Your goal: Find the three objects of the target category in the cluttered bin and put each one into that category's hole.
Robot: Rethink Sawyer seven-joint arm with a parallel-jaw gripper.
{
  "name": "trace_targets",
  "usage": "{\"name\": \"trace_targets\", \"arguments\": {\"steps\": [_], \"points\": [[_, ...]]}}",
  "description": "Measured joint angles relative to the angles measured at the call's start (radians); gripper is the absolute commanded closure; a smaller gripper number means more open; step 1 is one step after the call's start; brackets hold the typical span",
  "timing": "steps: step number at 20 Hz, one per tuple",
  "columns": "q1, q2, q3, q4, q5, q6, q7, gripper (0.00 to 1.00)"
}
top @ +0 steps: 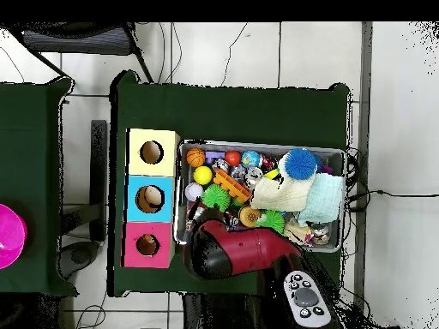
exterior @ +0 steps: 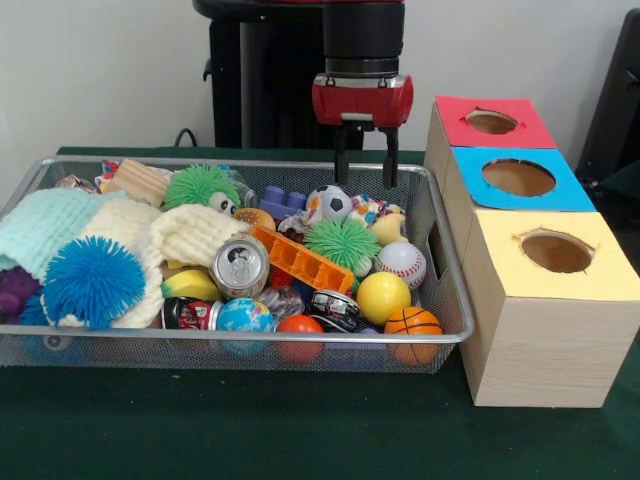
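Note:
My gripper (exterior: 365, 162) hangs open and empty above the far right corner of the wire bin (exterior: 452, 300), just over a soccer ball (exterior: 329, 203). Below it lie a green spiky ball (exterior: 342, 243), a baseball (exterior: 401, 262), a yellow ball (exterior: 383, 296), a basketball (exterior: 412, 322), an orange ball (exterior: 300, 326) and a globe ball (exterior: 245, 316). To the right stands the wooden box with a red hole (exterior: 491, 122), a blue hole (exterior: 518, 177) and a yellow hole (exterior: 556, 251). In the overhead view the red arm (top: 244, 253) hides the gripper.
The bin also holds a drinks can (exterior: 240, 266), an orange block (exterior: 301, 258), a blue spiky ball (exterior: 93, 281), a green furry toy (exterior: 201, 186) and knitted cloths (exterior: 50, 225). A pink object (top: 9, 236) sits on the neighbouring table.

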Motion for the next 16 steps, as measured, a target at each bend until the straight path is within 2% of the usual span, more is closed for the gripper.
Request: {"name": "trace_targets", "arguments": {"steps": [4,10,16], "points": [[-0.046,-0.016,0.048,0.001,-0.024,0.044,0.0,0.0],[-0.185,-0.058,0.224,-0.003,-0.043,0.285,-0.059,0.0],[-0.329,-0.057,0.409,-0.034,-0.075,0.556,-0.279,0.0]]}}
